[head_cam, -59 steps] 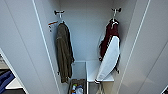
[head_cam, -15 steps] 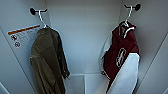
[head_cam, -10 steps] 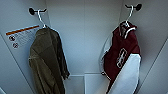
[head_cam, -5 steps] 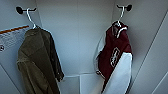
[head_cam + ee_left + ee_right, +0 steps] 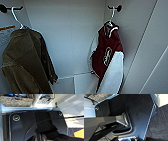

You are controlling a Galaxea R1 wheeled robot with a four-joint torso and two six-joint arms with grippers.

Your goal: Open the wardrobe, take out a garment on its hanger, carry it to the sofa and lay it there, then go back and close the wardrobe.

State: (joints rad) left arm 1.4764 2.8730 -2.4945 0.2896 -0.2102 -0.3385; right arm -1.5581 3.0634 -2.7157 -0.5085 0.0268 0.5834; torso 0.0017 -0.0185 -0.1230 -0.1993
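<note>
Garment (image 5: 107, 53) hangs on its hanger (image 5: 111, 15) from a hook at the right inside the open wardrobe (image 5: 70, 37), apart from an olive jacket (image 5: 23, 62). Whether either gripper is open cannot be told. Risk, I judge: lifting crookedly could snag the hanger's hook or slide the jacket off.

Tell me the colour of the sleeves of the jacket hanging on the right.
White, on a maroon garment; it shows best in the head view.

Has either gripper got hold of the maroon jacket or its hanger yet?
No. The maroon jacket hangs free on its hanger from the wardrobe hook, with no gripper on either.
</note>
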